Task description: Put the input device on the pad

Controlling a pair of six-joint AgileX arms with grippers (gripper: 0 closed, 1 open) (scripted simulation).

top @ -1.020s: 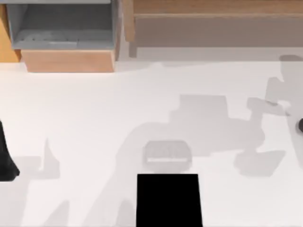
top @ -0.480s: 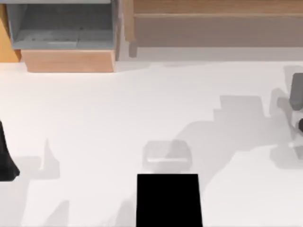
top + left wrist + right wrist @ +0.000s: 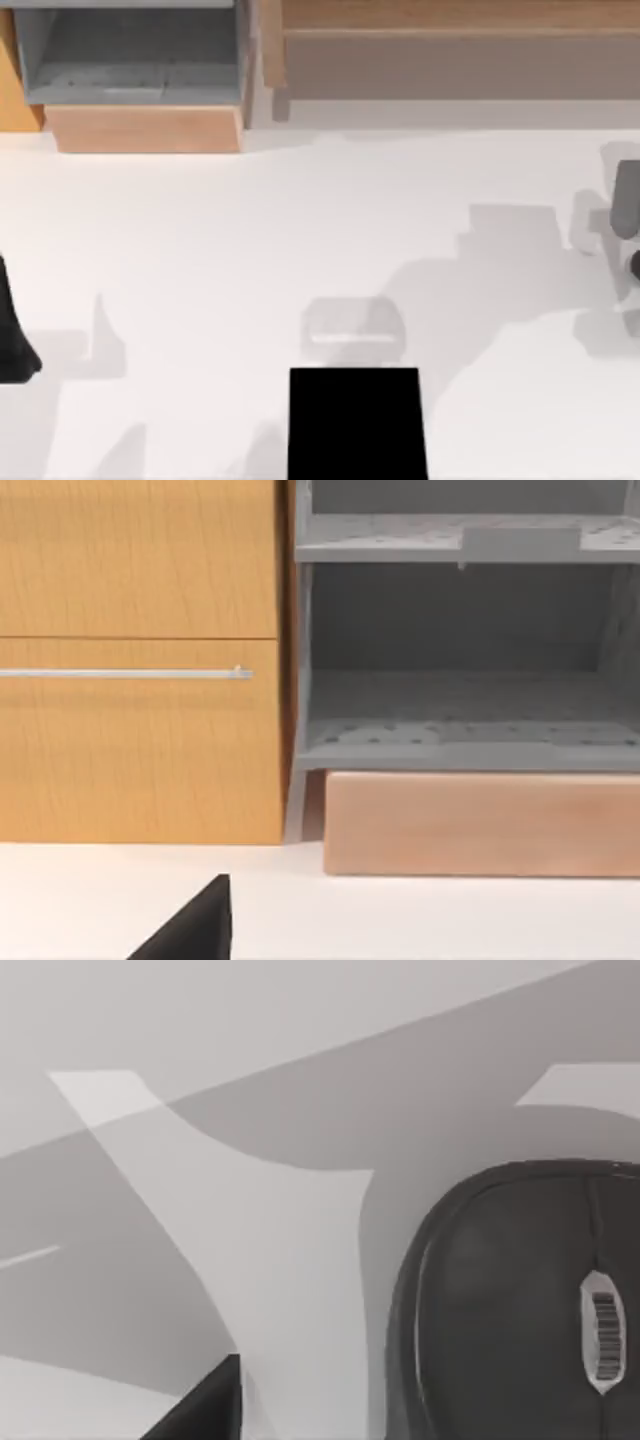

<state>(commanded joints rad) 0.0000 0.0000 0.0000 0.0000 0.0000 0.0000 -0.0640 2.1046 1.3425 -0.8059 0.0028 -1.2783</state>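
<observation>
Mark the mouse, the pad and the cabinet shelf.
mouse (image 3: 500, 1300): right wrist view, bare top shell beside the scroll wheel.
pad (image 3: 357, 425): top view, centre of the black rectangle.
cabinet shelf (image 3: 460, 735): left wrist view, grey shelf floor.

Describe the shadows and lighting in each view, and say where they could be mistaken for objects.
Top view: broad grey arm shadows cross the white table; a pale rounded-rectangle shadow just above the pad looks like an object. Right wrist view: hard-edged shadow bands cross the table beside the input device. Left wrist view: even light on the wooden cabinet and the grey shelves.
</observation>
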